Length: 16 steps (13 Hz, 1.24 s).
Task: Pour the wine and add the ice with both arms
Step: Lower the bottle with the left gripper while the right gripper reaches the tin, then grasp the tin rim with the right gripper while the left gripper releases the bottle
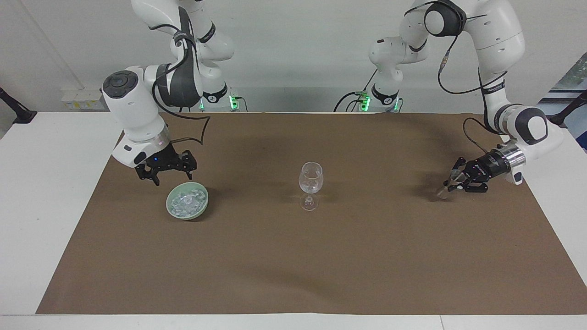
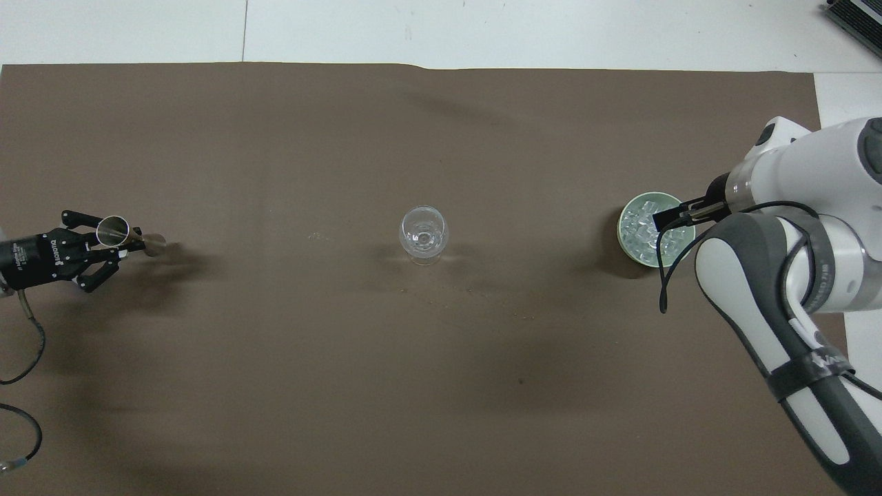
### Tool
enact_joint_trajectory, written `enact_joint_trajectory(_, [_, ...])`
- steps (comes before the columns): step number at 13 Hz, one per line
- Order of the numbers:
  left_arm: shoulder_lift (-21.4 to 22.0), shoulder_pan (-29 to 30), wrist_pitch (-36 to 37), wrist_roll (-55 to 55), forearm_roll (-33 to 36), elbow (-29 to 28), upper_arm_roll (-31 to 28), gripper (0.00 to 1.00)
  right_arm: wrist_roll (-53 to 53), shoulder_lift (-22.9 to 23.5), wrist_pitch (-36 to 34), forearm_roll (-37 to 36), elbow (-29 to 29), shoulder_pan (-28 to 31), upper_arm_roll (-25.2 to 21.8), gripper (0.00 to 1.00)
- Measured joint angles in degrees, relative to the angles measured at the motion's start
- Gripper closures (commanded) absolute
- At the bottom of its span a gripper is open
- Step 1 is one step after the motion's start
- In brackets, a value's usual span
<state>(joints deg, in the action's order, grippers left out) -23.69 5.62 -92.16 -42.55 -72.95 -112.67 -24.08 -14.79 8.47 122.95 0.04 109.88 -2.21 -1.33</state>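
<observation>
I read three containers on the brown paper sheet (image 1: pixel 293 256) that covers the middle of the white bench (image 1: pixel 41 192).

The pale green bowl (image 1: pixel 202 205) sits toward the right arm's end of the bench. It holds the ice (image 1: pixel 185 202), a heap of small clear chunks that fills most of the bowl and stays within the rim. In the overhead view the ice (image 2: pixel 644 231) shows as a glinting cluster inside the bowl (image 2: pixel 637 258).

The stemmed wine glass (image 1: pixel 311 179) stands upright near the middle of the sheet, well apart from the bowl. Looking down into the glass (image 2: pixel 423 234) I see clear walls and glints at the bottom; I cannot tell whether anything lies in it.

The third container is a small metal measuring cup (image 1: pixel 451 180), a double-ended jigger, held tilted over the left arm's end of the sheet. Its open mouth (image 2: pixel 112 231) faces up in the overhead view; I cannot see any contents.

The left gripper (image 1: pixel 457 182) has its jaws clamped on the jigger's waist, low over the sheet.

The right gripper (image 1: pixel 170 176) hangs well above the bowl. Its jaws stand apart and carry nothing. I see no contact with the ice or the bowl.
</observation>
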Motion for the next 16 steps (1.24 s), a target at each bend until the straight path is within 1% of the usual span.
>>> enact_joint_trajectory(4, [-0.2, 0.0, -0.1, 0.2, -0.4, 0.0, 0.1, 1.0, -3.6, 0.3, 3.9, 0.0, 3.3, 0.0, 0.0, 0.0])
enact_joint_trajectory(8, [-0.5, -0.1, -0.7, 0.4, -0.5, 0.1, 0.4, 1.0, -8.3, 1.8, 7.7, -0.1, 5.5, 0.0, 0.0, 0.0])
enact_joint_trajectory(12, [-0.7, -0.3, -1.2, 0.7, -0.5, 0.1, 0.6, 1.0, -9.2, 3.5, 13.1, -1.4, 8.1, -0.3, 0.2, 0.0])
enact_joint_trajectory(16, [-2.3, -0.3, -1.2, 3.9, -0.5, 0.0, 0.6, 1.0, -9.3, 4.2, 14.3, -2.4, 8.9, -0.5, 0.3, 0.0])
